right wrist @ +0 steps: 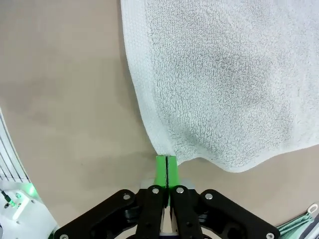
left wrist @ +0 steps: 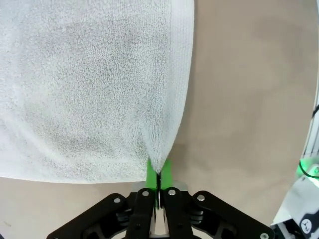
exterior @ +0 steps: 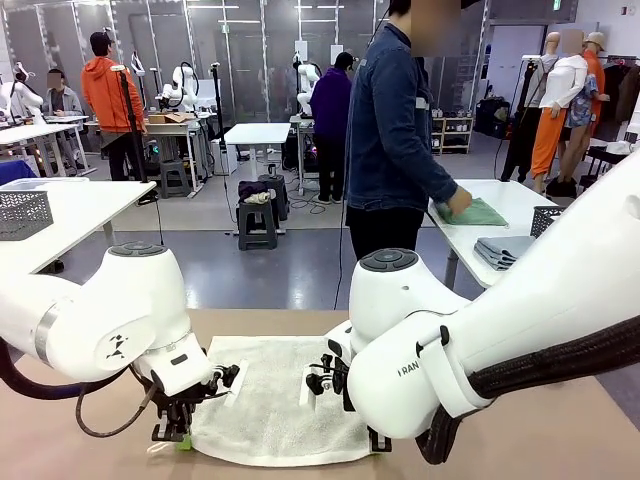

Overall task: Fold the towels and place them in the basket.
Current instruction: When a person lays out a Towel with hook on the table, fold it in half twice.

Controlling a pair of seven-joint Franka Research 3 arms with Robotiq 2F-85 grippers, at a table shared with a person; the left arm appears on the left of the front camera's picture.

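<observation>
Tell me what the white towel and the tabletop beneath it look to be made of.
The off-white towel looks like terry cloth, likely cotton: fuzzy looped pile, flatter woven border band. The tabletop looks smooth, matte, tan, perhaps laminate; no grain shows.

A tan table [exterior: 60,440] is carrying a single off-white terry towel [exterior: 275,400], which is lying spread open and mostly flat on it. The towel's two near corners are puckering up off the surface. Bare tabletop is showing on either side of the towel and beyond its far edge.
</observation>
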